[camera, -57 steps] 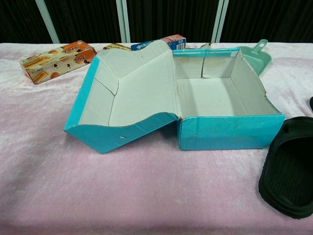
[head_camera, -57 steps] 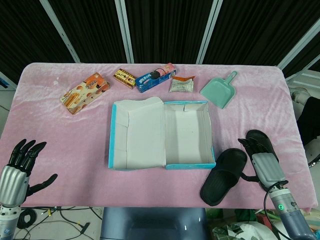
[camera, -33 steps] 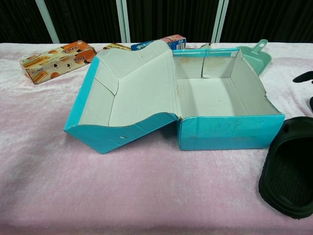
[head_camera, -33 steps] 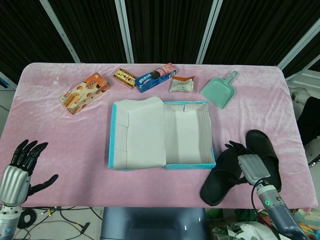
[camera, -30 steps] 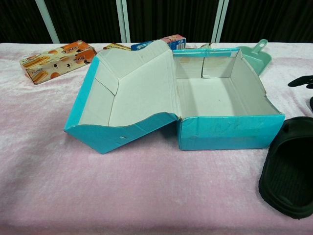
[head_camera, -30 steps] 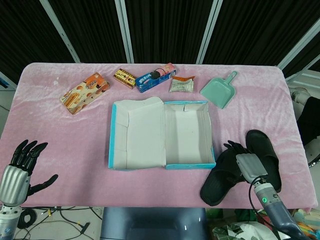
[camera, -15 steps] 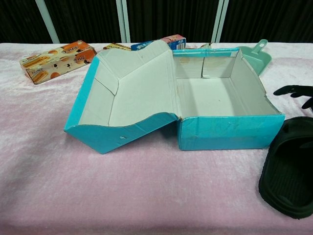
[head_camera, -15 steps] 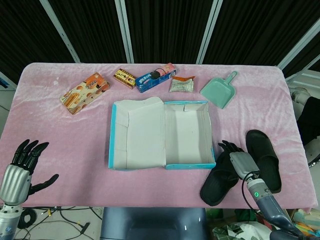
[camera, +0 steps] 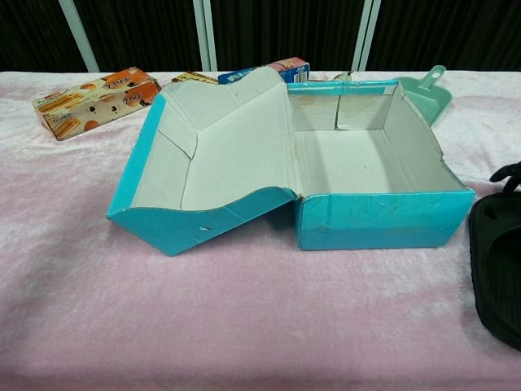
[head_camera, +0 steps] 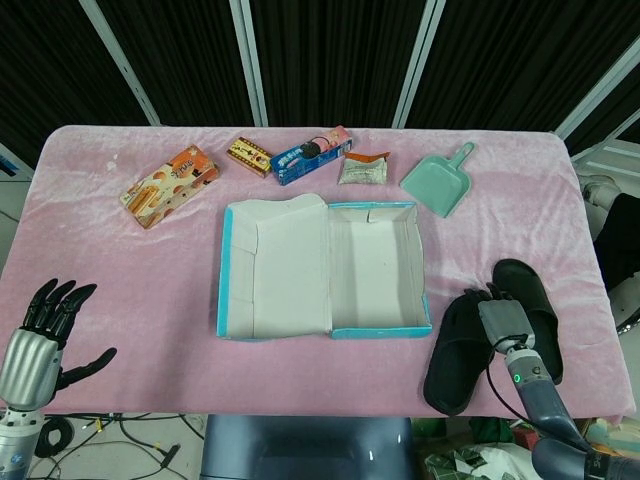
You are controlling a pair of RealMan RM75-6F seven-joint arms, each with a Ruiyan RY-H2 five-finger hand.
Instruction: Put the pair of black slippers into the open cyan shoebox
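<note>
The right hand (head_camera: 503, 322) sits at the tabletop's (head_camera: 150, 290) front right corner, fingers laid over the inner edge of the nearer black slipper (head_camera: 462, 354); whether it actually grips the slipper cannot be told. The second black slipper (head_camera: 530, 318) lies touching it on the right-edge side. The open cyan shoebox (head_camera: 372, 270) stands at the tabletop's centre, lid folded out flat, both slippers outside it. The left hand (head_camera: 35, 340) hangs off the front left corner, fingers spread, holding nothing. Along the rear edge lie a mint dustpan (head_camera: 438, 181) and several snack packets (head_camera: 168, 186).
</note>
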